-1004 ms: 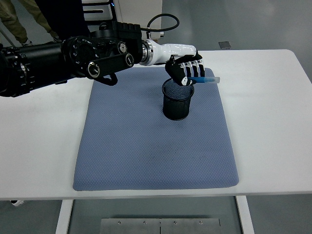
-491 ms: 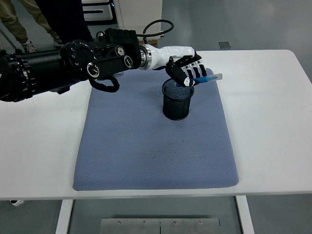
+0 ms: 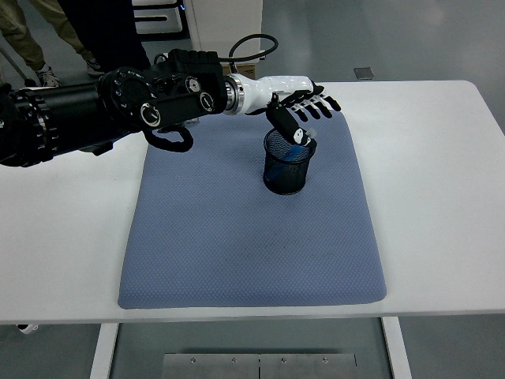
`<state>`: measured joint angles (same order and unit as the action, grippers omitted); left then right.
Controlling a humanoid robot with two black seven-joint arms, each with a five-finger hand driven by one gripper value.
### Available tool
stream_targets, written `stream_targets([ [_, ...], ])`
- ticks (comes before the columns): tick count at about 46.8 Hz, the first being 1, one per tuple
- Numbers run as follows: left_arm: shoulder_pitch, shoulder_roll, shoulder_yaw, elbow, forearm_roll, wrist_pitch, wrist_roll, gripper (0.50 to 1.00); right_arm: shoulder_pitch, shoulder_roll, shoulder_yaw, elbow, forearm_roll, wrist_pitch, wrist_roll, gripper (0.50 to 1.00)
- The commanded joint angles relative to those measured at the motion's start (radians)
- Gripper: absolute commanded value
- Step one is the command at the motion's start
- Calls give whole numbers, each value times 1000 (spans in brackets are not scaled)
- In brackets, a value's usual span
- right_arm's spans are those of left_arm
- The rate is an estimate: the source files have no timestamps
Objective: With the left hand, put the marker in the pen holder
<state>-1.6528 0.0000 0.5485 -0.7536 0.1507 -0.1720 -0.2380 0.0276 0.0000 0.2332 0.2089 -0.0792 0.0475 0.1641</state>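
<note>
A black mesh pen holder (image 3: pixel 287 163) stands upright on the far part of a blue-grey mat (image 3: pixel 252 229). A blue marker with a white end (image 3: pixel 299 142) sits inside the holder, leaning against its far right rim, its top sticking out a little. My left hand (image 3: pixel 306 109) hovers just above and behind the holder's rim. Its fingers are spread open and hold nothing. The left arm reaches in from the left edge. The right arm does not show.
The mat lies on a white table (image 3: pixel 442 197). A black cable (image 3: pixel 254 46) loops up behind my left wrist. A person's legs (image 3: pixel 28 35) show at the top left, beyond the table. A white cabinet (image 3: pixel 221 20) stands behind the table.
My left hand held the marker level over the holder. It has let go: the fingers have spread, and the marker now stands in the holder.
</note>
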Motion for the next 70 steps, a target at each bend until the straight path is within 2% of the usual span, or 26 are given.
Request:
stream_targets([
  [1,-12,0,-4,-1,0,-1,-1,897,0,0,0,0,1,0,0,1000],
  [7,-24,29,-7,0,-23,0,-3,959,0,0,0,1,1,0,0,1000],
  [14,-25,61,-7,8,-74,11,-3,965,0,0,0,0,-1,0,0,1000],
  [16,-25,66,-9,17,-85,32,-3,965,0,0,1,0,1,0,0,1000],
  [21,-18,86,-21,23,-103,115,-3,1000,0,0,1,0,-1,0,0,1000],
  [24,-9,104,-47,23,-106,169,-3,1000,0,0,0,0,1,0,0,1000],
  [27,27,127,-78,31,-105,213,-3,1000,0,0,0,0,1,0,0,1000],
  [29,57,144,-97,43,-105,223,-3,1000,0,0,0,0,-1,0,0,1000],
  [34,131,186,-176,98,-105,220,-9,1000,0,0,1,0,1,0,0,1000],
  [43,283,198,-353,194,-108,229,-10,1000,0,0,0,0,1,0,0,1000],
  [50,407,239,-554,218,-106,229,-12,1000,0,0,1,1,-1,0,0,1000],
  [54,445,264,-642,220,-99,215,-12,1000,0,0,0,0,-1,0,0,1000],
  [64,504,310,-685,220,-108,212,-12,1000,0,0,0,0,-1,0,0,1000],
  [70,556,331,-763,218,-108,210,-12,1000,0,0,0,0,-1,0,0,1000],
])
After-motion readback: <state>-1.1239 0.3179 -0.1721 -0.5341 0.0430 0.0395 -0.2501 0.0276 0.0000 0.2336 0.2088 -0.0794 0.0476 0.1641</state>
